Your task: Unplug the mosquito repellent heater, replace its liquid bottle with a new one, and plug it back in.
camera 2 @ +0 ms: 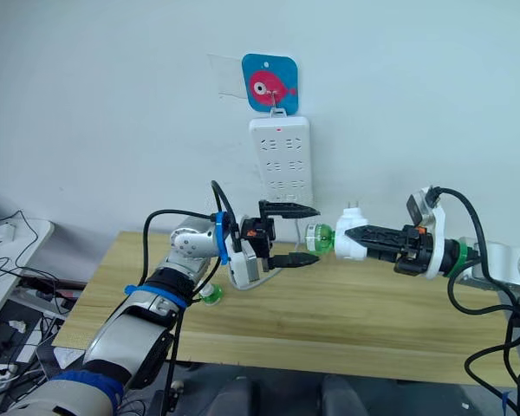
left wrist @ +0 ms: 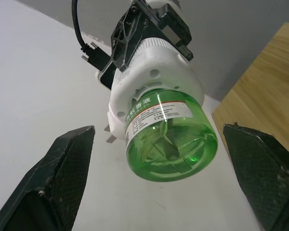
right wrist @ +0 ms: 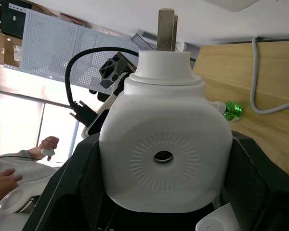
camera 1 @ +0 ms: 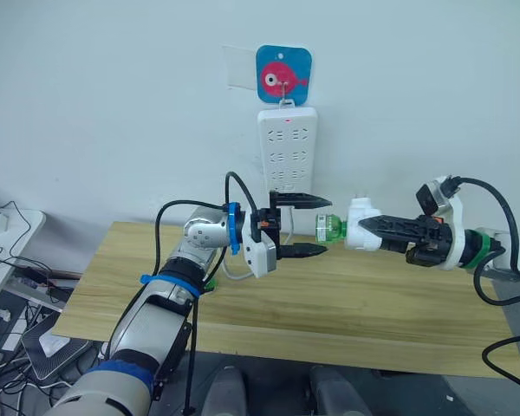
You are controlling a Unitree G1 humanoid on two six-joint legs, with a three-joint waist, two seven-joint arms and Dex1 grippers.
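- Your right tool (camera 1: 368,227) is closed tight on the mosquito repellent heater (camera 1: 361,224).
- Your left tool (camera 1: 316,225) is wide open around the liquid bottle (left wrist: 171,141).
- The bottle looks light, hard and slippery; grab its round sides.

A white multi-socket power strip (camera 1: 287,149) hangs upright on the pale wall, a small red indicator lit near its top; directly above it sits a blue square hook plate bearing a pink fish (camera 1: 283,75), with a translucent patch of tape at its left edge. A light wooden table (camera 1: 269,303) stands against the wall. A white table (camera 1: 2,230) stands to the left, with cables trailing over it and down onto the floor; a person's hands (right wrist: 5,180) rest at a white device in the right wrist view.
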